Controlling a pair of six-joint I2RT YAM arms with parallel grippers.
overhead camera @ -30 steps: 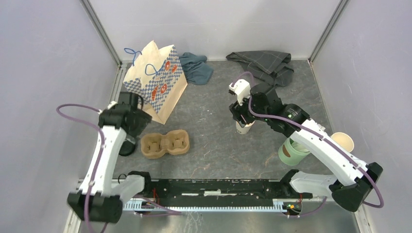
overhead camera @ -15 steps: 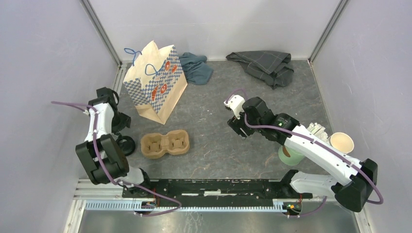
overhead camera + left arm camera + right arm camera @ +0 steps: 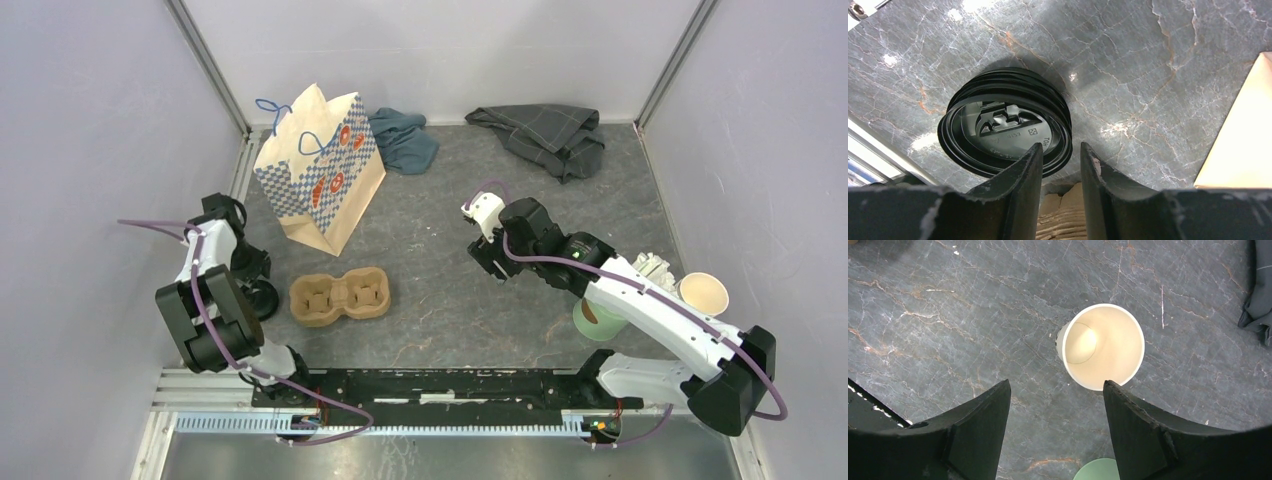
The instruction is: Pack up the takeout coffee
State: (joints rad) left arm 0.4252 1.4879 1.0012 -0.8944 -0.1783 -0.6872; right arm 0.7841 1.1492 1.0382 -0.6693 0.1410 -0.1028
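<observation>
- Top view: the left gripper [image 3: 258, 285] points down at a stack of black lids [image 3: 266, 300], a dark disc on the table [image 3: 430, 300]. The cardboard cup carrier [image 3: 340, 297] lies just to the right of its fingers, and the checked paper bag [image 3: 320, 170] stands beyond them.
- Top view: the right gripper [image 3: 492, 265] hangs over mid-table and hides whatever sits under it. A mint-green cup [image 3: 597, 322] and a lidless cup with tan inside [image 3: 705, 292] stand well behind its fingers, beside its arm. A blue cloth [image 3: 403, 140] and a dark grey cloth [image 3: 540, 132] lie far ahead. Finger spacing cannot be read from here.
- Left wrist view: only here does the spacing show. The fingers [image 3: 1023, 170] stand a narrow gap apart. The top lid's rim runs into that gap, and a sliver of table shows between it and the right-hand finger. The carrier peeks out between the finger roots, and the bag's side lies off to the right.
- Right wrist view: this shows what the top view hides. The small white paper cup [image 3: 1103, 347] stands upright just ahead of the fingers, in line with the right-hand one, with no lid on it. The fingers are spread wide and hold nothing. The mint-green cup's rim shows between the finger roots.
</observation>
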